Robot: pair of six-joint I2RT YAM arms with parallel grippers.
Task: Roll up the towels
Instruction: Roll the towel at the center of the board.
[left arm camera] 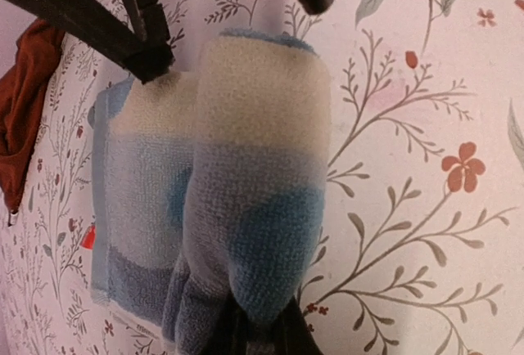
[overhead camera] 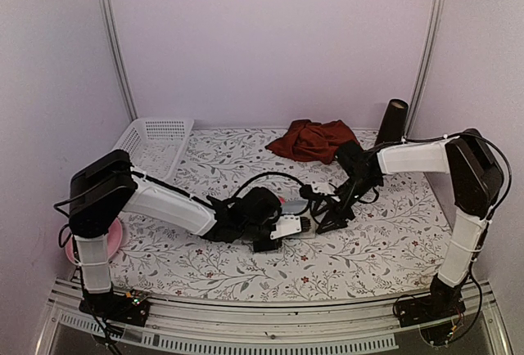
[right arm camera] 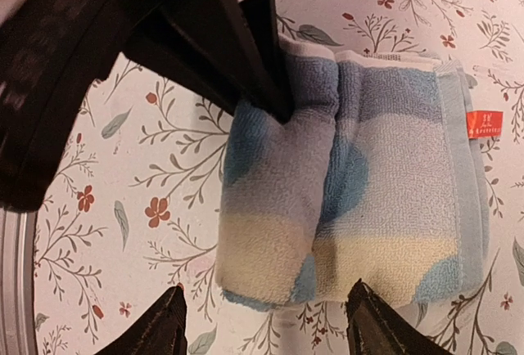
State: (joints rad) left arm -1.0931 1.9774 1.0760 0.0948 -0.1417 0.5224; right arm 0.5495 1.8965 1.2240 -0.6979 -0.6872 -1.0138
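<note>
Right wrist: checked towel is seen at twelve o'clock of wide-spread, empty right gripper, its roll pinched by left gripper.

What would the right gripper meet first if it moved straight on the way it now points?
Most likely the checked towel, lying right ahead between the right gripper's open jaws, though depth is unclear.

A robotics lab test cell is indicated. A bench laid with floral-printed cloth is enclosed by plain pale walls and aluminium posts. A left arm and a right arm are bolted to a metal rail at its near edge, with cables left exposed.
</note>
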